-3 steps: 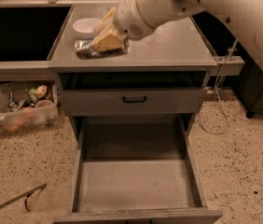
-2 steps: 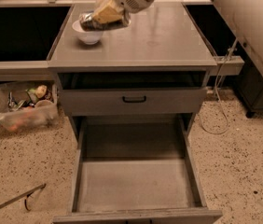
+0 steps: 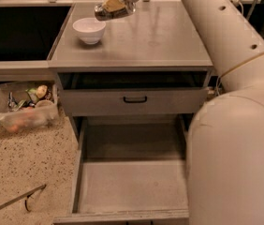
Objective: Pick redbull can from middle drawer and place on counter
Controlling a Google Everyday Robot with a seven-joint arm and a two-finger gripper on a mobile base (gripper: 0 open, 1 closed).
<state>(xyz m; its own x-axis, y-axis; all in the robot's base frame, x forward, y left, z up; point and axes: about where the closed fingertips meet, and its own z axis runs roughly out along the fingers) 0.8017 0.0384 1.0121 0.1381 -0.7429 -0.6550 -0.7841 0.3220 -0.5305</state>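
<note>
My gripper [image 3: 113, 8] is above the back left part of the counter [image 3: 160, 41], just right of and above the white bowl [image 3: 89, 30]. It is shut on the redbull can [image 3: 108, 14], a shiny silver can held lying sideways below the yellowish fingers [image 3: 114, 3]. The can hangs clear of the counter surface. The middle drawer [image 3: 132, 184] is pulled fully out at the bottom of the view, and its grey floor is bare. My white arm [image 3: 230, 78] fills the right side and hides the drawer's right wall.
A drawer front with a small black handle [image 3: 135, 99] sits below the counter, slightly open. A clear plastic bin of clutter [image 3: 23, 108] stands on the speckled floor at the left. A dark sink-like recess [image 3: 19, 32] lies left of the counter.
The view has not shifted, so the counter and drawer sit the same in it. My gripper with the can has moved from just over the bowl to its upper right, higher over the counter.
</note>
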